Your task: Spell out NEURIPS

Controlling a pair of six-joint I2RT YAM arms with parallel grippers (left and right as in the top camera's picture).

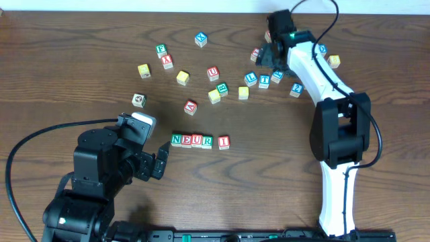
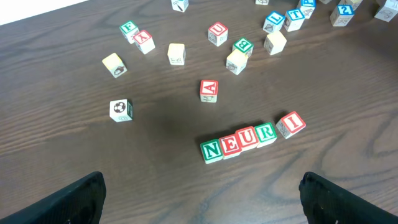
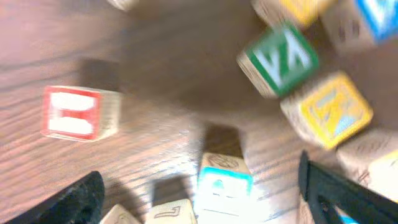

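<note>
Blocks N, E, U, R stand touching in a row (image 1: 191, 140) at the table's middle. The red I block (image 1: 223, 142) sits just right of them with a small gap, slightly turned. The row also shows in the left wrist view (image 2: 239, 142), with the I block (image 2: 290, 124). My left gripper (image 1: 160, 161) is open and empty, low and left of the row (image 2: 202, 208). My right gripper (image 1: 270, 55) is open over the far-right cluster. A blue-faced block (image 3: 224, 183) lies between its fingers (image 3: 205, 202); the view is blurred and its letter is unreadable.
Loose blocks are scattered across the back: a red A (image 1: 191, 106), a red U (image 1: 212, 72), yellow blocks (image 1: 183, 77), blue ones (image 1: 250, 78). Near the right gripper lie a green block (image 3: 278, 59), a red one (image 3: 78, 112) and a yellow one (image 3: 329, 112).
</note>
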